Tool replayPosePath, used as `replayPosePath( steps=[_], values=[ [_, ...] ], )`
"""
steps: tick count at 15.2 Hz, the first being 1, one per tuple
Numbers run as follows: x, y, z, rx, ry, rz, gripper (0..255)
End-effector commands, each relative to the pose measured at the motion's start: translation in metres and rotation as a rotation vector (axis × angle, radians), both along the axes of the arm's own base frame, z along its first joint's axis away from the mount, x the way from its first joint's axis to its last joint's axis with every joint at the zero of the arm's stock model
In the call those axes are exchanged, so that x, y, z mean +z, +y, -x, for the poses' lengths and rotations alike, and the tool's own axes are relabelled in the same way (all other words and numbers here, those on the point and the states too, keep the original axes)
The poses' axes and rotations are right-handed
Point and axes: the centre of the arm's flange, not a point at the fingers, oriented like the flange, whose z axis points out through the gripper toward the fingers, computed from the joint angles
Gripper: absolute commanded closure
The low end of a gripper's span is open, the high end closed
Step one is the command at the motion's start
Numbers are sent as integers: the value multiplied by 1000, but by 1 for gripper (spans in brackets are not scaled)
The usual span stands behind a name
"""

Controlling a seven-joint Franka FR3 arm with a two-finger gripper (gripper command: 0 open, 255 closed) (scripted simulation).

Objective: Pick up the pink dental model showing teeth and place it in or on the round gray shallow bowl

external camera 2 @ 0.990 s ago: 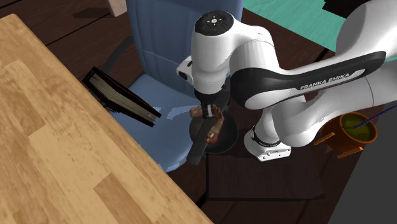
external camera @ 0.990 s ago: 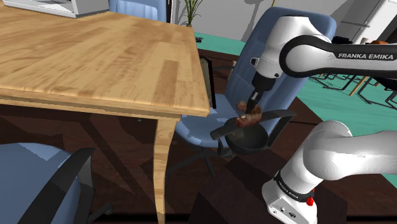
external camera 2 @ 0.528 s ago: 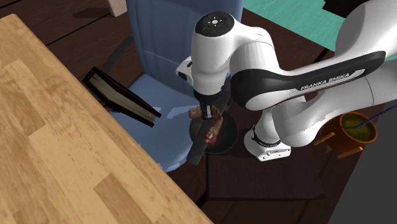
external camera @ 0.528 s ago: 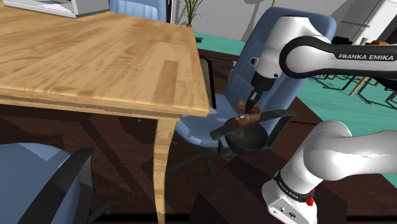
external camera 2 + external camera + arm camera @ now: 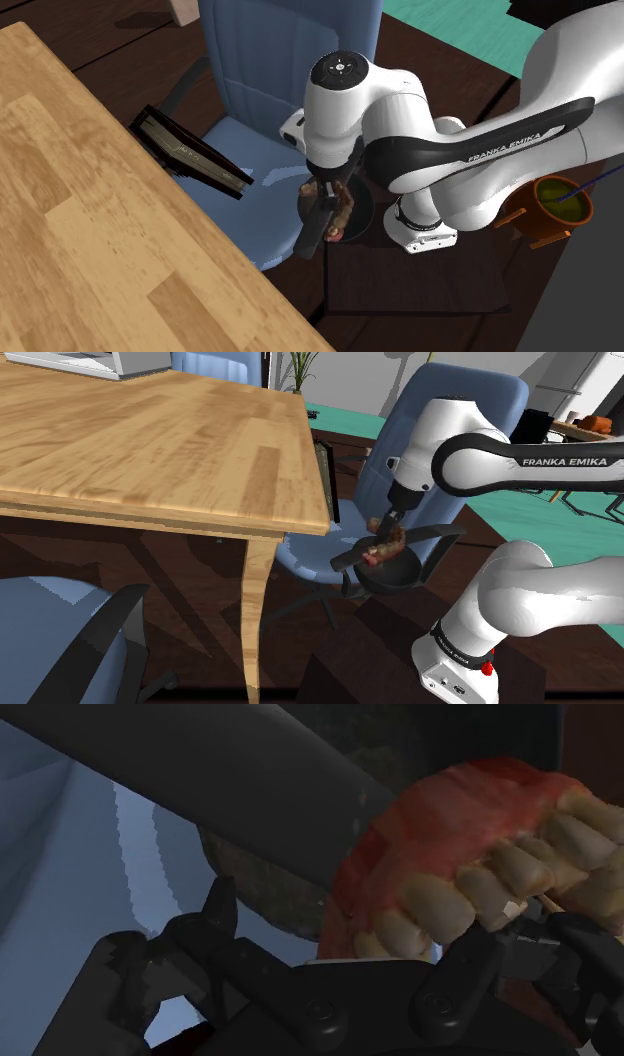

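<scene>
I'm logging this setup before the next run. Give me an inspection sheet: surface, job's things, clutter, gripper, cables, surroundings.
Surface: wooden table; the work happens beside it, at a blue chair.
Job's things: dental model, red-pink gums with teeth, over the dark round bowl; whether it rests in the bowl cannot be told.
Clutter: dark book on the chair seat; greenish pot near the arm's base.
Gripper: gripper right at the model, above the bowl.
Cables: nothing seen.
Surroundings: second blue chair, plant, teal floor.
</scene>
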Motion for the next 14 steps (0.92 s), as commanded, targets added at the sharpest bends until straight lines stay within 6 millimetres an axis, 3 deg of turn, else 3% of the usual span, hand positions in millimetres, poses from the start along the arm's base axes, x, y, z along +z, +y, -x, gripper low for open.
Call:
replayPosePath(
  steps=[1, 2, 6, 14],
  values=[
    [-21, 3, 11, -1, 94, 5, 0],
    [-24, -15, 5, 3, 94, 1, 0],
    [25, -14, 3, 3, 94, 1, 0],
    [25, -14, 3, 3, 94, 1, 0]
  ],
)
